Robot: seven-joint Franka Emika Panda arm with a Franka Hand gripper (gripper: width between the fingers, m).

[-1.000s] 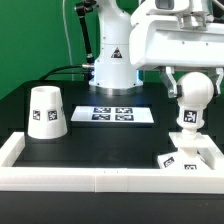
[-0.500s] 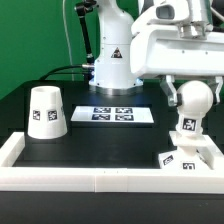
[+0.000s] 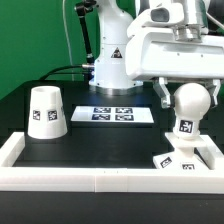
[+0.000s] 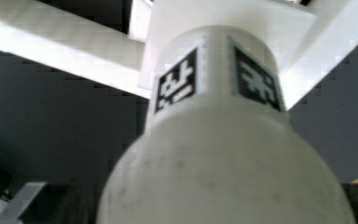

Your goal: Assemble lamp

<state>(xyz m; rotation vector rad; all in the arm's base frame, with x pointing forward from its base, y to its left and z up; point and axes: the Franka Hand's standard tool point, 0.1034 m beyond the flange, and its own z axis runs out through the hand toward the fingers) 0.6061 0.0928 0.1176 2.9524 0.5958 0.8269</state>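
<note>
My gripper (image 3: pixel 190 97) is shut on the round head of the white bulb (image 3: pixel 184 128), holding it upright with its tagged stem pointing down. The stem's end hangs right over the small square base (image 3: pixel 176 160) at the exterior view's right, near the front wall; I cannot tell if they touch. The tapered shade (image 3: pixel 45 110) stands mouth down at the exterior view's left, far from the gripper. In the wrist view the bulb (image 4: pixel 211 140) fills most of the picture, its two tags facing the camera. The fingertips show at the lower left and right edges there.
The marker board (image 3: pixel 120 115) lies flat in the middle, in front of the arm's white pedestal (image 3: pixel 112 70). A low white wall (image 3: pixel 90 178) borders the black table at the front and on both sides. A black cable runs behind the shade.
The gripper has come down a little with the bulb and shifted slightly to the exterior view's left, bringing the stem closer to the base. The shade has not moved; the base has shifted slightly left.
</note>
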